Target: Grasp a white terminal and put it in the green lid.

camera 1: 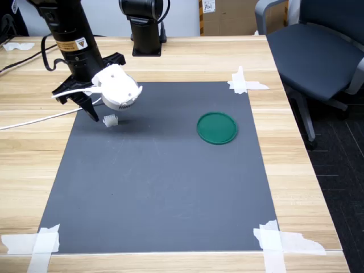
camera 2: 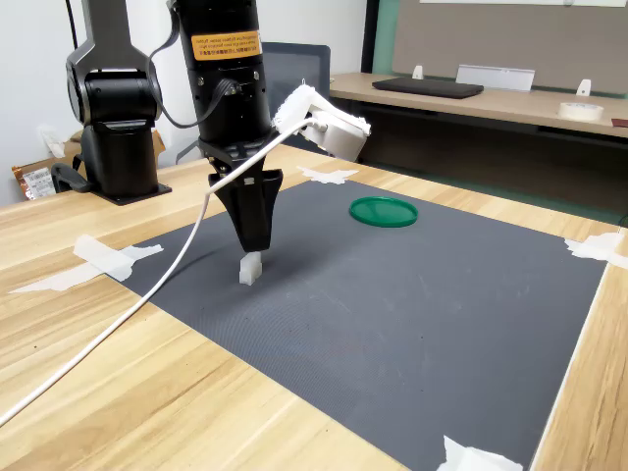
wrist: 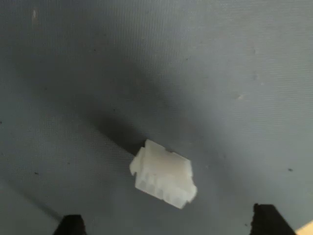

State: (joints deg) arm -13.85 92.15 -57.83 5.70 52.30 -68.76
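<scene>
Wrist view: the white terminal is seen loose on the mat, between and below the spread, empty jaws. If closed without descending, it could be missed or flicked away from the green lid.

A small white terminal with little ribs along one side lies tilted on the dark gray mat, near the two black fingertips, which stand wide apart and do not touch it.
</scene>
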